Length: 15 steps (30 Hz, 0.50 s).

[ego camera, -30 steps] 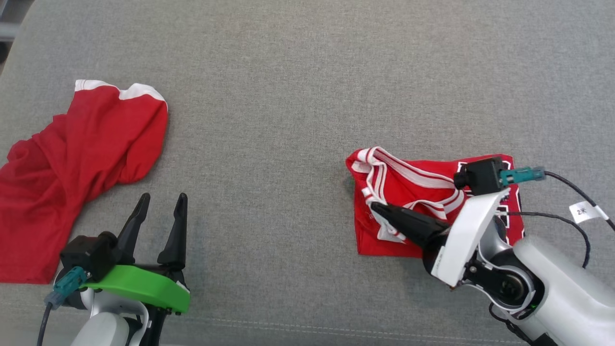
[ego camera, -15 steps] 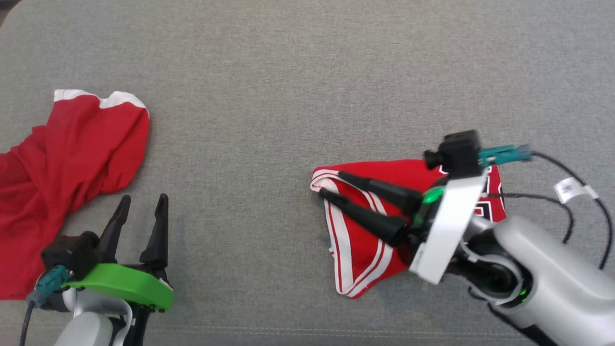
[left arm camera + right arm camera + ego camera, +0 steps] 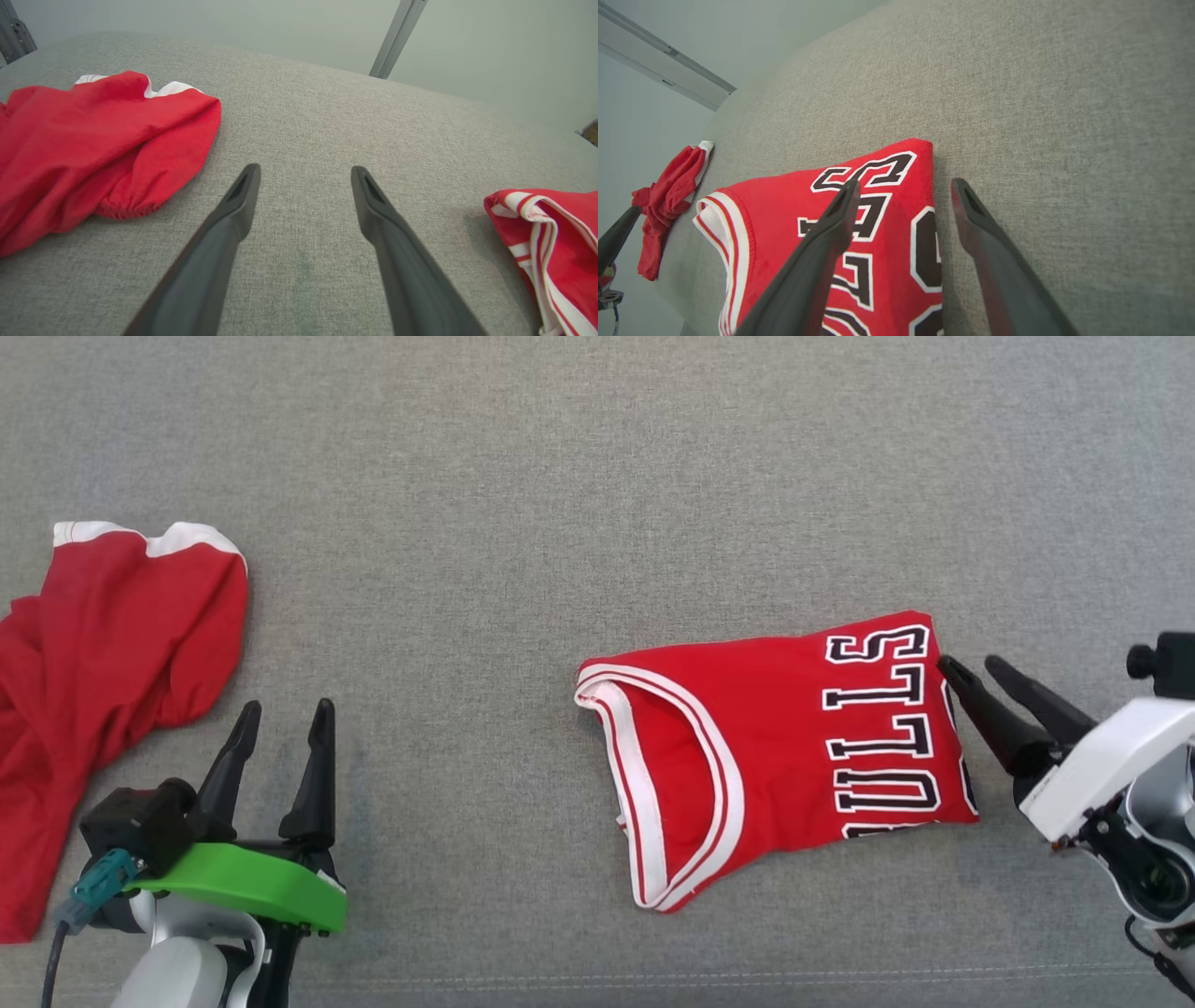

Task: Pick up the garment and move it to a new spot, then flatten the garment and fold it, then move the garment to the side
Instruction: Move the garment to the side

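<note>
Where the jersey (image 3: pixel 775 756) lies: flat on the grey worktop (image 3: pixel 560 476), lettered edge just beside the right claw (image 3: pixel 967 663)
Right claw: spread, holding nothing
Left claw (image 3: pixel 287 707): spread, empty, well apart from the jersey
Other red garment (image 3: pixel 112 644): crumpled, near the left claw's outer side

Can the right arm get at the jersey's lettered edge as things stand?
Probably yes: the right gripper is open, fingertips just beside the lettered edge of the jersey, with nothing lying between them.
</note>
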Tool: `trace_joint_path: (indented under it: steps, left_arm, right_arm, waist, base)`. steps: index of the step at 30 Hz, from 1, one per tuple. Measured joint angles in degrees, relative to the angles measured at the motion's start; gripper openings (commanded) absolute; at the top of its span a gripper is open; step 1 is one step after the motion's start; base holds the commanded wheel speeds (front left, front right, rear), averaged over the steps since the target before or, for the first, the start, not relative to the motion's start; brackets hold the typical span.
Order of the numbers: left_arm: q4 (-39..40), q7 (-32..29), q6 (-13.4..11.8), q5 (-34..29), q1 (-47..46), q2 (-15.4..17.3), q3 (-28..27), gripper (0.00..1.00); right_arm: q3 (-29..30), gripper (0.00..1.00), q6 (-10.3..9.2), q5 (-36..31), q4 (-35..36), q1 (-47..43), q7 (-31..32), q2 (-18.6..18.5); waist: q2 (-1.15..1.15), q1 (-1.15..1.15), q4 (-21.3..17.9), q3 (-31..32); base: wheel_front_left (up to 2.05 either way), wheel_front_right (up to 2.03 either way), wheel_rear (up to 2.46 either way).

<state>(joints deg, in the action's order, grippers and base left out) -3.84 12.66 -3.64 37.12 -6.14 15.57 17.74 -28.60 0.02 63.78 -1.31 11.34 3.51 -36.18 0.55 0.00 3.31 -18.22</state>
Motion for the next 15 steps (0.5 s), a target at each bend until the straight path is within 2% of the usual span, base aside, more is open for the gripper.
trace_joint_path:
  steps: [5, 11, 15]
  left_arm:
    - [0.1, 0.0, 0.0, 0.0, 0.0, 0.0, 0.4, 1.0]
    - [0.2, 0.0, 0.0, 0.0, 0.0, -0.1, 0.8, 1.0]
    - [0.5, 0.0, 0.0, -0.1, -0.1, -0.2, 1.0, 1.0]
  right_arm:
    - [-0.2, 1.0, 0.14, 0.9, -3.0, -1.6, -0.5, 0.1]
    - [-1.6, 1.0, 2.26, 3.2, -4.9, -1.6, 0.4, 0.7]
    - [-2.3, 1.0, 2.91, 4.4, -6.3, -1.5, 2.0, 1.1]
  waist:
    - [0.0, 0.0, 0.3, -0.6]
    - [0.0, 0.0, 0.7, -0.9]
    - [0.0, 0.0, 1.3, -1.0]
  base:
    - [0.0, 0.0, 0.0]
    - [0.0, 0.0, 0.0]
    - [0.0, 0.0, 0.0]
